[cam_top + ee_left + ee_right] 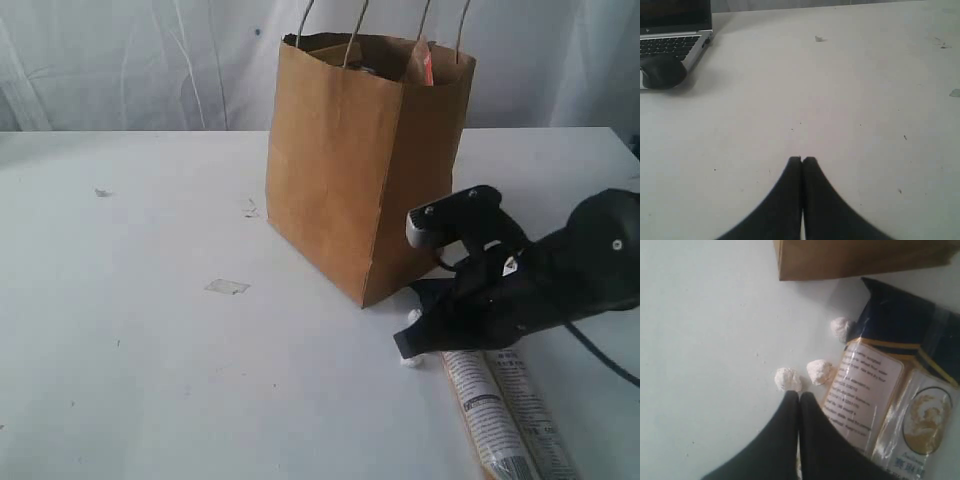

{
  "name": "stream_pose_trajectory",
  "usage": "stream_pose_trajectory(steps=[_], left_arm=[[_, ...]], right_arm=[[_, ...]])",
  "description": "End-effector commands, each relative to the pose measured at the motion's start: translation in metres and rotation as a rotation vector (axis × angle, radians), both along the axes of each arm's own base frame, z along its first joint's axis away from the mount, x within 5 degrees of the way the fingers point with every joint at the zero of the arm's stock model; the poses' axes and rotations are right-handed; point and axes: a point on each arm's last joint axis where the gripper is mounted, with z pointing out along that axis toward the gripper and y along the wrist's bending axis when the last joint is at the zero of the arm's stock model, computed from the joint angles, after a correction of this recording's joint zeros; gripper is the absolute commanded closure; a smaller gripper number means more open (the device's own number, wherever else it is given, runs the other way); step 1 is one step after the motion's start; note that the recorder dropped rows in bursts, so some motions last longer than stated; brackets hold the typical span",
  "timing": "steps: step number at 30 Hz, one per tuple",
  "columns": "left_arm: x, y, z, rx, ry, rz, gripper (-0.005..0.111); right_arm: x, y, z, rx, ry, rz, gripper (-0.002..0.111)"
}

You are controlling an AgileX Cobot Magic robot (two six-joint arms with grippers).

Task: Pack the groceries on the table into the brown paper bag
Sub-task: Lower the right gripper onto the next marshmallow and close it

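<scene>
The brown paper bag [350, 170] stands upright on the white table [140, 330]; the orange-striped top of a pouch [425, 65] pokes out of its mouth. A long beige printed packet [500, 420] lies flat by the bag's near right corner, its white label [865, 390] and dark end [905, 315] filling the right wrist view. My right gripper [412, 338] [799, 395] is low over the table alongside that packet, shut, with nothing visible between its fingers. My left gripper [802, 160] hangs shut over bare table and is out of the exterior view.
Three small white lumps [788, 379] [819, 371] [841, 328] lie on the table between my right fingertips and the bag's base [860, 257]. A pale flat scrap [227, 287] lies left of the bag. A laptop [675, 30] and a dark mouse [662, 70] show in the left wrist view.
</scene>
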Motion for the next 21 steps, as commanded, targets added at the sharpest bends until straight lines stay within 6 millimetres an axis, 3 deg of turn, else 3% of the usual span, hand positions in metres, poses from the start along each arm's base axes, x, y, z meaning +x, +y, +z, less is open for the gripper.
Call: stream_pose_trajectory(steps=[1, 8, 15, 21], left_arm=[[0.000, 0.000, -0.001, -0.005, -0.004, 0.000, 0.107], [0.000, 0.000, -0.001, -0.005, -0.004, 0.000, 0.107], [0.000, 0.000, -0.001, -0.005, -0.004, 0.000, 0.107], [0.000, 0.000, -0.001, -0.005, -0.004, 0.000, 0.107]], right_arm=[[0.007, 0.001, -0.018, -0.021, 0.014, -0.010, 0.105], [0.011, 0.006, -0.015, 0.018, 0.054, -0.040, 0.077], [0.010, 0.011, -0.016, 0.042, 0.057, 0.019, 0.077], [0.013, 0.014, -0.030, 0.007, 0.064, 0.102, 0.077]])
